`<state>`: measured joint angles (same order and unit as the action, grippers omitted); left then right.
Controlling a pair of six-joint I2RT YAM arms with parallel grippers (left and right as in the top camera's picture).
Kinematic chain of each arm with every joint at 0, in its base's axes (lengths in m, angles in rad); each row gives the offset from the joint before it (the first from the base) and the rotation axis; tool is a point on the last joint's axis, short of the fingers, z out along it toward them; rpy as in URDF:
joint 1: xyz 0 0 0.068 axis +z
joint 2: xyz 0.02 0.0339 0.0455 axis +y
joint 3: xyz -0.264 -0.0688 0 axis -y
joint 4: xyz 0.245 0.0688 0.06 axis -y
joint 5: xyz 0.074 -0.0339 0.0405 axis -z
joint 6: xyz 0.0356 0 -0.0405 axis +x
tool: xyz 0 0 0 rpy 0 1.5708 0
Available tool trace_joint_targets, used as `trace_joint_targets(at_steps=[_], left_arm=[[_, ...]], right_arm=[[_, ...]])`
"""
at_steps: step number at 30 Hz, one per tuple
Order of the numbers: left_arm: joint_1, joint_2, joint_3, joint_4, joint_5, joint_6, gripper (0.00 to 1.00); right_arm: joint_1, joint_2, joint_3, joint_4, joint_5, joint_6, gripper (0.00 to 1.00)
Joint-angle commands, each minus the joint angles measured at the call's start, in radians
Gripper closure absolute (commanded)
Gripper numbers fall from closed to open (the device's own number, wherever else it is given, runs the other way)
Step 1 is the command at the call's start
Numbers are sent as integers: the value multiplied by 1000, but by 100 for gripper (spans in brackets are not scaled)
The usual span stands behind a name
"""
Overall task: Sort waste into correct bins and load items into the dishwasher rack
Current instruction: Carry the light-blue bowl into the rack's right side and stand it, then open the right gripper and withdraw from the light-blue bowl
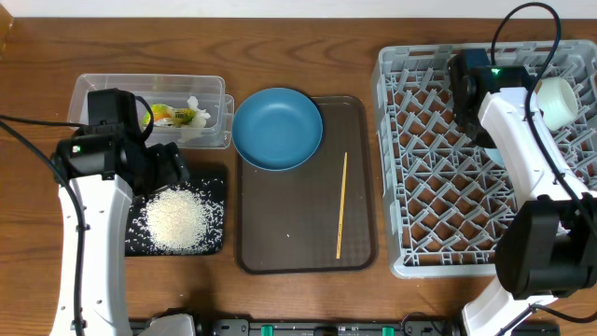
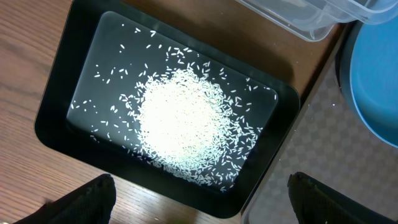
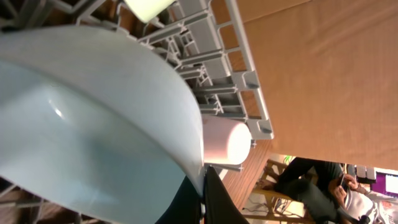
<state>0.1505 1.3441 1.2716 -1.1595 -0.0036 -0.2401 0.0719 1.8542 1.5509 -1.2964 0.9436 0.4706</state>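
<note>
White rice grains (image 2: 186, 121) lie heaped in the shallow black tray (image 2: 56, 109), which also shows in the overhead view (image 1: 210, 245). My left gripper (image 2: 205, 202) is open and empty above the tray's far edge. The clear tub (image 1: 93, 89) holds the snack wrapper (image 1: 173, 115) and the white tissue (image 1: 198, 105). The dark-blue plate (image 1: 277, 128) and the wooden stick (image 1: 341, 205) lie on the brown tray (image 1: 298, 252). My right gripper (image 3: 202, 199) is shut on the rim of the pale-blue bowl (image 3: 87, 118) inside the grey rack (image 1: 429, 168). The mint-green bowl (image 1: 560, 101) and the pink cup (image 3: 227, 143) are in the rack.
The tub's lid edge (image 2: 311, 18) lies just beyond the black tray. The right arm (image 1: 522, 159) hangs over the rack and hides part of it. Bare wood table (image 1: 298, 47) runs along the back. A person sits beyond the table (image 3: 311, 180).
</note>
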Motion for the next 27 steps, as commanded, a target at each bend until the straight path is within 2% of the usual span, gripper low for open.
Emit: trace_joint_targets(at_steps=[1,8,27], left_arm=[[5,-12,2,-3,-8,-9,9],[5,-12,2,-3,-8,-9,9],[5,-12,2,-3,-8,-9,9]], right_arm=[[33,-14,-10,-2,116,34,99],[32,-14,-10,0,319,84,99],[20,-8,-66,69,279,146,99]])
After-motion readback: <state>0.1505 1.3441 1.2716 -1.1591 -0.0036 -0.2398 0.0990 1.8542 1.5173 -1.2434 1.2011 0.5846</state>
